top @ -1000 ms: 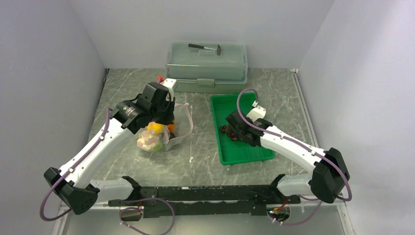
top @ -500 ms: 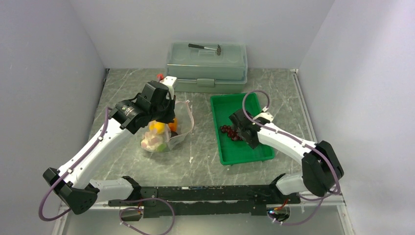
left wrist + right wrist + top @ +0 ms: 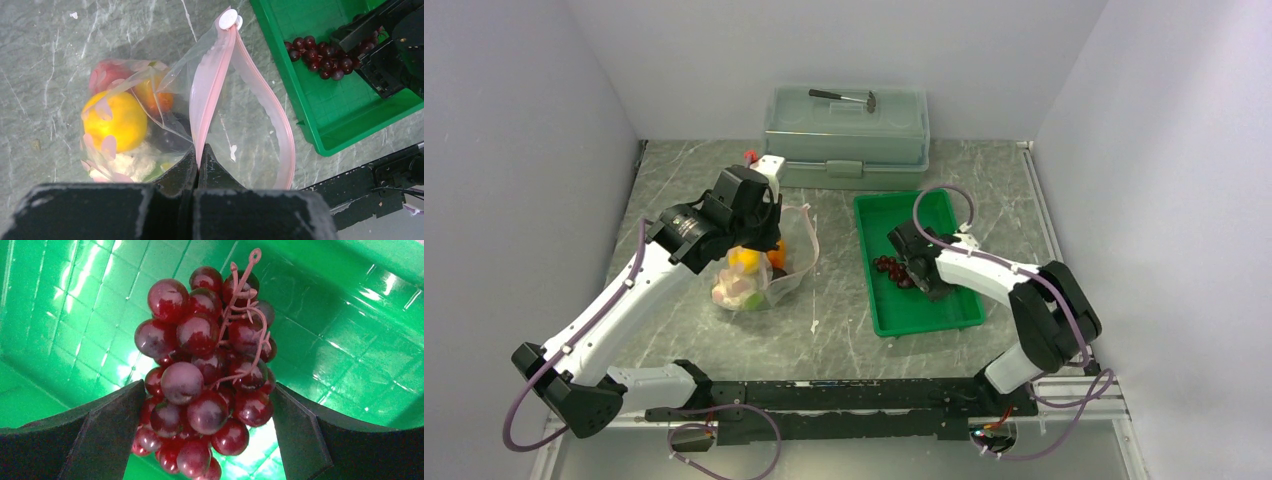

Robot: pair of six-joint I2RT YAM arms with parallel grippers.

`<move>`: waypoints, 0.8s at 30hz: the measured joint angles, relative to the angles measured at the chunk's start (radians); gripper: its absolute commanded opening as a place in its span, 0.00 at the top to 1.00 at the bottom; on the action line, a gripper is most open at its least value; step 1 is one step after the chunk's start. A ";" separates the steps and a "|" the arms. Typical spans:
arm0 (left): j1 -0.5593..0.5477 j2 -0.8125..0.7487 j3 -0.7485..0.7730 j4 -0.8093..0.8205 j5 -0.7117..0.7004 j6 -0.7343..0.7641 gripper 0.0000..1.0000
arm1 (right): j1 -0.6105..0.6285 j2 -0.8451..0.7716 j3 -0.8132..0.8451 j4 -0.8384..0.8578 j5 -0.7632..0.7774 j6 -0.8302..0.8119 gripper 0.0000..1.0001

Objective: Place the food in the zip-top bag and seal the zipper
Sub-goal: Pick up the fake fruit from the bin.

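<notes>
My right end effector [image 3: 205, 405] has turned over the grapes [image 3: 200, 365] in the tray [image 3: 350, 340], spread astride them, ready to grasp; left end effector [image 3: 198, 160] pinches the bag [image 3: 250, 130].

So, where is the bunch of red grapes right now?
The bunch of red grapes lies in the green tray, on the right side in the top view, right of the zip-top bag, between the fingers of the right pincer.
</notes>
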 measured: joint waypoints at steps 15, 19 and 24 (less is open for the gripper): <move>0.000 -0.010 0.000 -0.001 -0.021 0.004 1.00 | -0.027 0.096 0.054 0.026 0.003 -0.012 0.56; 0.000 -0.012 0.000 -0.001 -0.027 0.011 1.00 | -0.029 0.088 0.054 0.031 0.020 -0.045 0.77; 0.000 -0.013 0.000 -0.001 -0.033 0.018 1.00 | -0.031 0.048 0.054 0.032 0.032 -0.087 0.94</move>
